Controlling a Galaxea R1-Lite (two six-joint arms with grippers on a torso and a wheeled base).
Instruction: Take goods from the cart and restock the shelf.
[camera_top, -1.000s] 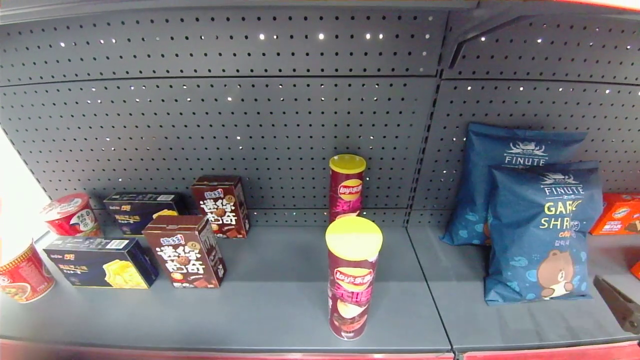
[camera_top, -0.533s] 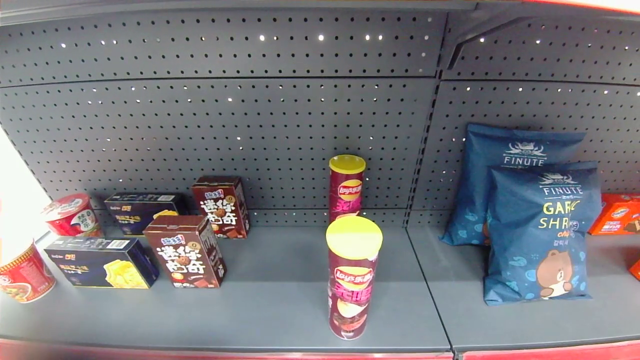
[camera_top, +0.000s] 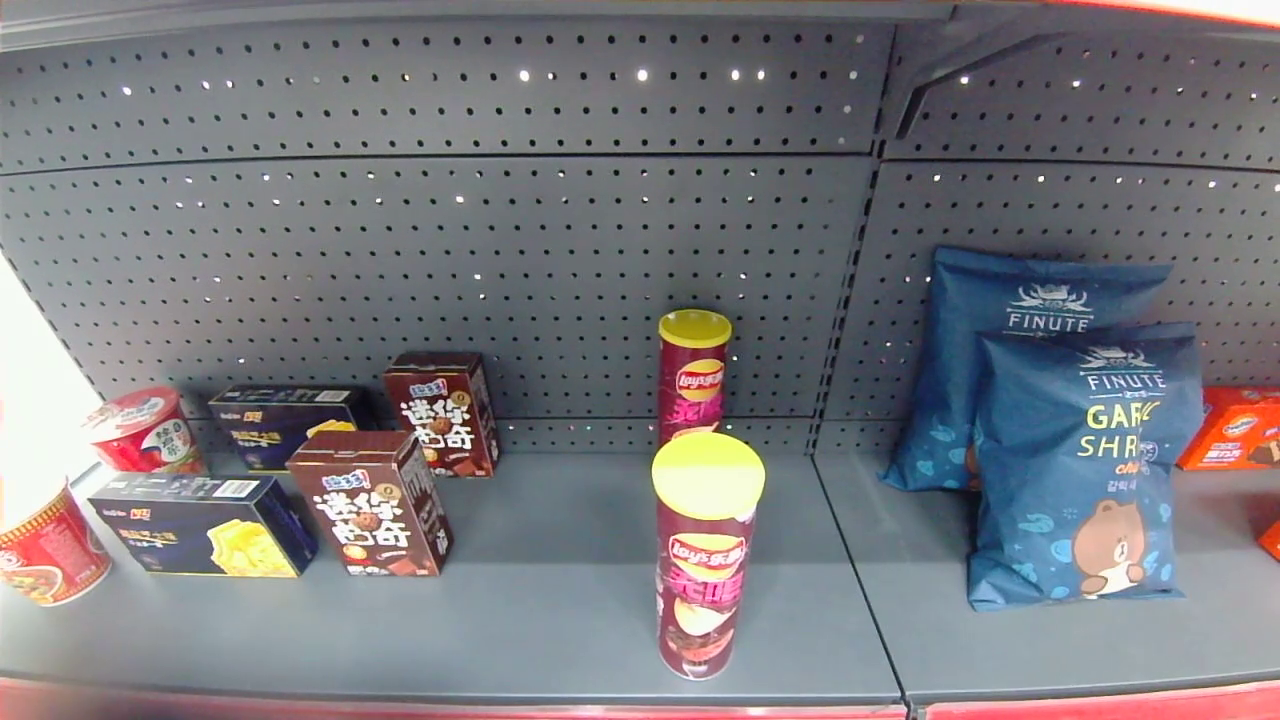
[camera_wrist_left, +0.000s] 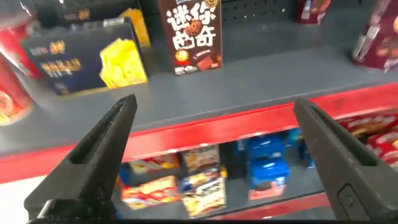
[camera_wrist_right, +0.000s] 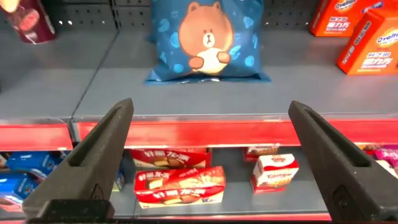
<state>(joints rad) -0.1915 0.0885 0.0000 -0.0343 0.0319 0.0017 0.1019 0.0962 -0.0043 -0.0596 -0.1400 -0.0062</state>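
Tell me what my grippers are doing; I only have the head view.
Observer: The left gripper is open and empty, in front of the shelf's red edge, pointing toward the brown box.
Operator: And the right?
Observer: The right gripper is open and empty too, pointing toward the bear bag.
Operator: Anything under this shelf?
Observer: Red-and-white boxes lie one level down.

Even light over the shelf (camera_top: 560, 600), white glare far left.
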